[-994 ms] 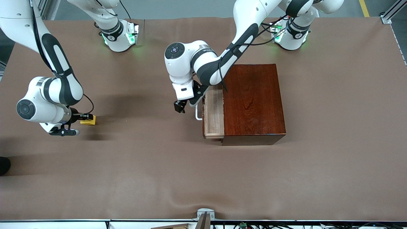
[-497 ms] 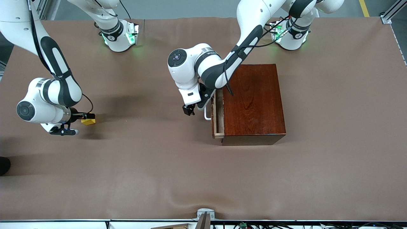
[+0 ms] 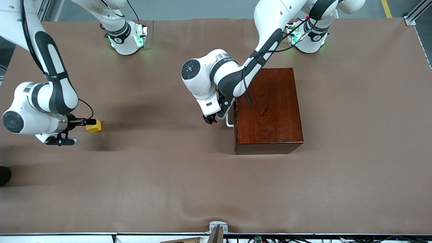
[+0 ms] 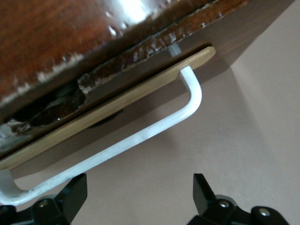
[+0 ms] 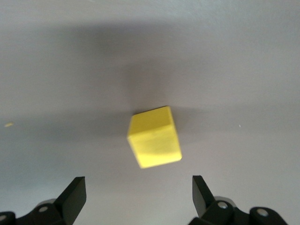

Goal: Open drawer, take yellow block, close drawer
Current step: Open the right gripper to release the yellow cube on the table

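1. The right gripper (image 3: 82, 123) is rising above the right arm's end of the table (image 3: 168, 189), its fingers (image 5: 75, 193) spread wide and holding nothing. The yellow block (image 3: 93, 126) is resting on the cloth clear of the fingertips, touching neither in the right wrist view. To finish here, that arm is best drawing straight away from the block so no finger is clipping it.

2. The left gripper (image 3: 212, 118) is hanging right at the white loop handle (image 3: 230, 120) of the drawer (image 4: 108, 110), jaws parted, with the handle bar (image 4: 136, 140) lying beyond the fingertips and not visibly pinched.

3. The drawer is looking pushed in flush with the front of the reddish-brown wooden box (image 3: 268, 109), near the middle of the table; no pale interior is showing from the front view.

4. Closing seems all but done, so a gentle last press square to the front is enough; too hard a push risks sliding the box. The fingers should be leaving along the drawer's line of travel, so they are not hooking the loop and tugging the drawer open.
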`<action>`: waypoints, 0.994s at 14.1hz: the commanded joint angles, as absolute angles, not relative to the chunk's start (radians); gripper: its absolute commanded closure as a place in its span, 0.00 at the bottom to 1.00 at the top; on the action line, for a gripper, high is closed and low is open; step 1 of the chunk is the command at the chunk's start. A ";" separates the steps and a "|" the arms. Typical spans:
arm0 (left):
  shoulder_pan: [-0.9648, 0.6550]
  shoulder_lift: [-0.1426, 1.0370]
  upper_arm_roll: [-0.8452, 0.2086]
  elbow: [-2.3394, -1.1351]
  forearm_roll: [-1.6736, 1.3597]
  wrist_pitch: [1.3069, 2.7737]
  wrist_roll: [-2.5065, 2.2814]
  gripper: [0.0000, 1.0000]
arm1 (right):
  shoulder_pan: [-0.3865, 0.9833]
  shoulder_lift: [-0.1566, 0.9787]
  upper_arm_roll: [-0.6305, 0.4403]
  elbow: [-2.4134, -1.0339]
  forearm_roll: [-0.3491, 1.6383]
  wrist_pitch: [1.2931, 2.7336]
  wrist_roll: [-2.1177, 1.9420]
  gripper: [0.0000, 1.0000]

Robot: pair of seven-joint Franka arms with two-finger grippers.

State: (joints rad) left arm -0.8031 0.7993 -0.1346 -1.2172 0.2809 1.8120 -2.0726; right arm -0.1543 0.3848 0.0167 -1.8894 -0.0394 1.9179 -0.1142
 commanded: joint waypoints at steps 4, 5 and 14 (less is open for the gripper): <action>-0.805 0.784 -0.137 -1.218 0.308 1.769 -2.089 0.00 | -0.098 0.361 0.018 -1.634 -0.044 1.664 -0.110 0.00; -0.807 0.776 -0.141 -1.212 0.302 1.770 -2.088 0.00 | -0.085 0.356 0.018 -1.605 -0.049 1.645 -0.110 0.00; -0.663 0.427 -0.150 -1.278 0.235 1.747 -1.754 0.00 | -0.031 0.281 0.077 -1.292 -0.034 1.379 -0.144 0.00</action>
State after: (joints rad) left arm -0.7181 0.5180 -0.1456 -1.1954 0.2602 1.7488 -1.8502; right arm -0.0512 0.3263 0.0751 -1.3298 -0.0379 1.4254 -0.1376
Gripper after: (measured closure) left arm 0.000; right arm 0.000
